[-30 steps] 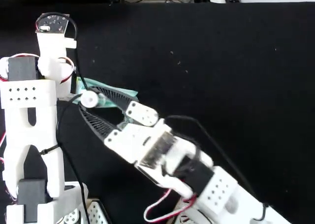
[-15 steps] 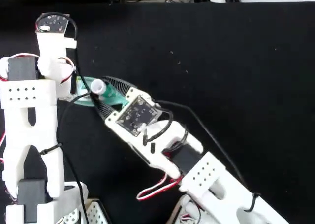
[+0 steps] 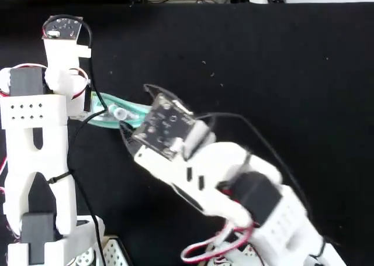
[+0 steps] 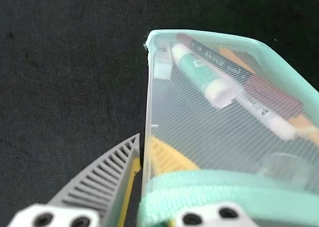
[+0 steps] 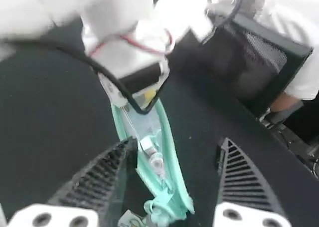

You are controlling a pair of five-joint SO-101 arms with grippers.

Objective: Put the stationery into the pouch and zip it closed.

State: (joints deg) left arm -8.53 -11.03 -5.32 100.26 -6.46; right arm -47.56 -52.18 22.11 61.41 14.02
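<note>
From where I stand, the black table (image 3: 280,73) carries both arms, with the pouch (image 4: 179,127) stretched between them well above the cloth.

The pouch is a soft, see-through sleeve with mint-green edging. I'd judge it light and floppy, likely to sag or twist wherever nothing holds it. The plastic looks slick, so the sides are a poor place to pinch. The stitched green band along the zip is the firmer part to hold.

The left gripper (image 4: 143,154) is clamped shut on one end of that band, so that end is anchored. That gives something to pull against.

The right gripper (image 5: 177,142) stands wide open, with its black ribbed fingers (image 5: 107,174) on either side of the pouch's free end. It holds nothing, and I see no contact with the pouch.

The stationery is already inside. It includes a green stick with a white cap (image 4: 199,75), a white marker (image 4: 264,114) and an orange pencil (image 4: 234,57), all lying loose along the pouch's length. These are hard, light things that will roll and shift if the sleeve tips.

Smallest is a green knot at the near end (image 5: 152,207), which I take for the zip pull, though it is too small to be sure. It lies between the open fingers, close to their base. It is a small target, so the fingers would have to close squarely on it.
</note>
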